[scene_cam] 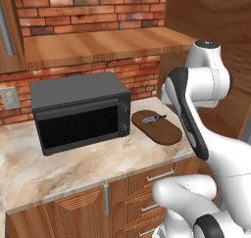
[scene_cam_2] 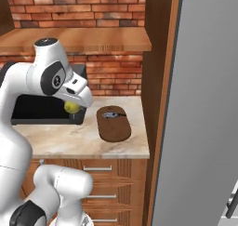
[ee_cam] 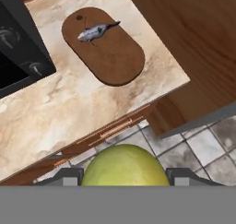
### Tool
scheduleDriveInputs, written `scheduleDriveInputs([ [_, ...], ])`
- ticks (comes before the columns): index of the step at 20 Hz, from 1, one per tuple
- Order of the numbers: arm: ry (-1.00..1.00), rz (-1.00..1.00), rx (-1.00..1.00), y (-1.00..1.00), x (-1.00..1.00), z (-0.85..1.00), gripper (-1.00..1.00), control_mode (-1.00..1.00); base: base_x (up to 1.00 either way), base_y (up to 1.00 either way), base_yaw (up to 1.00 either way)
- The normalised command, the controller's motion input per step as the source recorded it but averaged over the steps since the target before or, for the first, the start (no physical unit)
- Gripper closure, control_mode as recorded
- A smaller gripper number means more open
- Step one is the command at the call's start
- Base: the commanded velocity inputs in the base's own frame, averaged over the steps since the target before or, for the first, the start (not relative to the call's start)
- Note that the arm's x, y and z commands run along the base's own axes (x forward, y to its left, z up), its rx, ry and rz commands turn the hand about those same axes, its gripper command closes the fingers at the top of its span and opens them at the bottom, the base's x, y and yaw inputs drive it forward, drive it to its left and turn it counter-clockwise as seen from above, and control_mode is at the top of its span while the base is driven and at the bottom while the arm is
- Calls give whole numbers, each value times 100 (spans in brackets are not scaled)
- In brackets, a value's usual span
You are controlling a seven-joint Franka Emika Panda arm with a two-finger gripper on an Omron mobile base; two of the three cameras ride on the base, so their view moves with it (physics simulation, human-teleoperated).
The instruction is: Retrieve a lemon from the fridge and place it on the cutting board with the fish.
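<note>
Hand [ee_cam: 124, 174] had the lemon [ee_cam: 124, 165] pinched between its two fingers, jaws partway closed around it, and it hung in the air out past the front edge of the counter [ee_cam: 69, 103], above the drawer fronts and the tiled floor [ee_cam: 203, 149]. From the right base view you could see the yellow-green fruit tucked under the white wrist, in front of the black microwave [scene_cam: 78, 112]. Further out, the brown oval cutting board [ee_cam: 108, 52] sat on the marble counter just right of the microwave, near the wooden side panel. Little silver fish [ee_cam: 96, 31] lay on the far end of the board. Grey fridge [scene_cam_2: 204, 118] door filled the right side of that same view.
</note>
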Motion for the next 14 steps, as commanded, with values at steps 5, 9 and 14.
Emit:
scheduleDriveInputs([
  [5, 0, 0, 0, -11, 23, -33, 100, -100, 0, 0, 0],
  [9, 0, 0, 0, 0, 37, -38, 100, -100, 0, 0, 0],
  [14, 0, 0, 0, 0, 48, -38, 100, -100, 0, 0, 0],
])
